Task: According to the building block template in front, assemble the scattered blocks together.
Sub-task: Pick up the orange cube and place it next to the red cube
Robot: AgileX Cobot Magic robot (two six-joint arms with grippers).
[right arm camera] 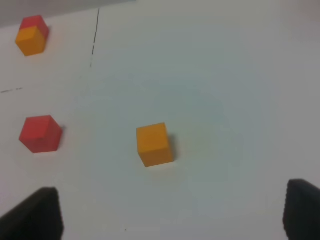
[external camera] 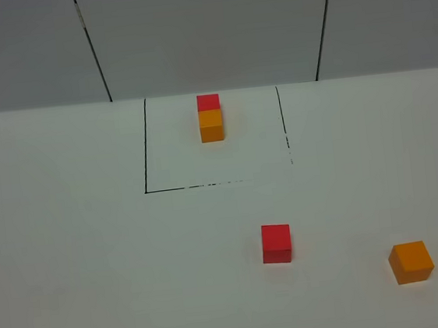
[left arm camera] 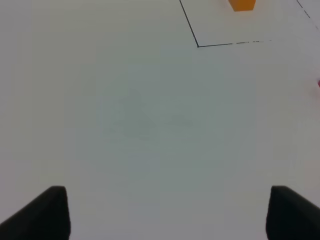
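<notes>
Exterior high view shows a white table (external camera: 71, 250) with a black outline (external camera: 142, 148) drawn at the middle of its far edge. Inside that outline, close to the far edge, sits the template (external camera: 210, 118): a small red cube and a small orange cube joined, red on the far side and orange on the near side. The loose red cube (external camera: 276, 242) rests outside the outline, a little right of the middle and toward the near edge. The loose orange cube (external camera: 411, 261) lies well apart from it, near the right edge and slightly closer to the near edge, turned a bit askew. Neither arm appears in this view. On the left wrist view the left gripper (left arm camera: 170, 212) hangs over bare table with its dark fingers spread wide and nothing between them. On the right wrist view the right gripper (right arm camera: 169, 212) is likewise released, fingers far apart, with the orange cube (right arm camera: 155, 144) lying ahead of it, untouched.
</notes>
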